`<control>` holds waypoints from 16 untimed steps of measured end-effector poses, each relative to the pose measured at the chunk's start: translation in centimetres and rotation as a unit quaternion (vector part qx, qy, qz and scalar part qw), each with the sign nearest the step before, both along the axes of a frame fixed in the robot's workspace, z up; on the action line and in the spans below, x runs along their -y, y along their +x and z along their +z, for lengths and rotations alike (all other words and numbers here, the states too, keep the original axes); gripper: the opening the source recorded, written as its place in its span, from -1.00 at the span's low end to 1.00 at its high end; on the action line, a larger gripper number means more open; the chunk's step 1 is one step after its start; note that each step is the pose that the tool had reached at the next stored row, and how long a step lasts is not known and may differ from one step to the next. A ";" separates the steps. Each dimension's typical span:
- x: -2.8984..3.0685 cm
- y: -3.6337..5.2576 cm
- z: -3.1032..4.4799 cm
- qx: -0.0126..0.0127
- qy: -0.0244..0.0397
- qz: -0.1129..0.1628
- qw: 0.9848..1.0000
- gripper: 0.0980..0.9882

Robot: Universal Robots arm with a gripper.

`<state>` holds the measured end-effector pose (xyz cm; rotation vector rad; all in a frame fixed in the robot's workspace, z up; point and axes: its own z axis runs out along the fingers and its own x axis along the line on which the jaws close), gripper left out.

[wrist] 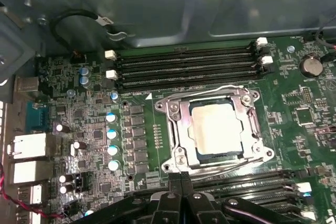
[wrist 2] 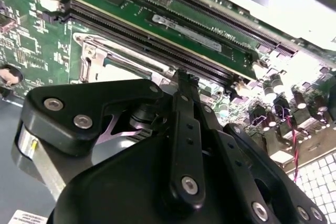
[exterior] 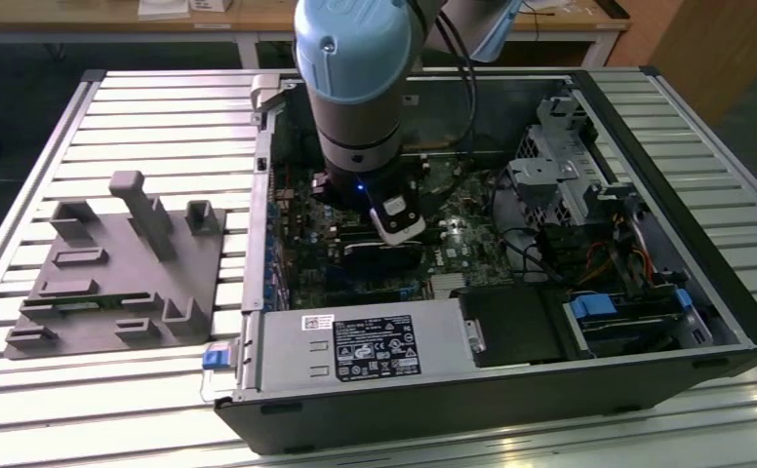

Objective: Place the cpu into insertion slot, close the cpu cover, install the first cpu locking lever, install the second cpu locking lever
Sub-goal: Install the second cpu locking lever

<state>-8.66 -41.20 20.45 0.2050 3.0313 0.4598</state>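
Green motherboard (wrist: pixel 94 129) fills the first wrist view; cpu (wrist: pixel 218 128) sits in the insertion slot (wrist: pixel 181 116), cpu cover (wrist: pixel 251 121) down, frame centre. My gripper (wrist: pixel 180 179), fingertips pressed together and empty, hovers just below it. Risk I see: tips slipping off the thin lever wire, scraping memory slots (wrist: pixel 184 66).

The arm (exterior: pixel 352 88) is a fat grey tube with a light blue cap on the joint and a black cable trailing behind it. The gripper (wrist: pixel 180 182) is all matte black, chunky linkage bars pinned with shiny silver screws in both wrist views.
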 end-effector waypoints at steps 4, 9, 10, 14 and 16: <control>0.00 -0.10 -0.18 0.000 0.018 0.000 1.000 -0.98; 0.17 -0.10 -0.62 0.000 0.026 0.000 1.000 -0.98; 0.25 -0.10 -0.66 0.000 0.027 0.000 1.000 -0.98; 0.72 -0.10 -0.69 0.000 0.032 0.000 0.999 -0.98; 0.86 -0.11 -0.72 0.000 0.035 0.000 0.999 -0.98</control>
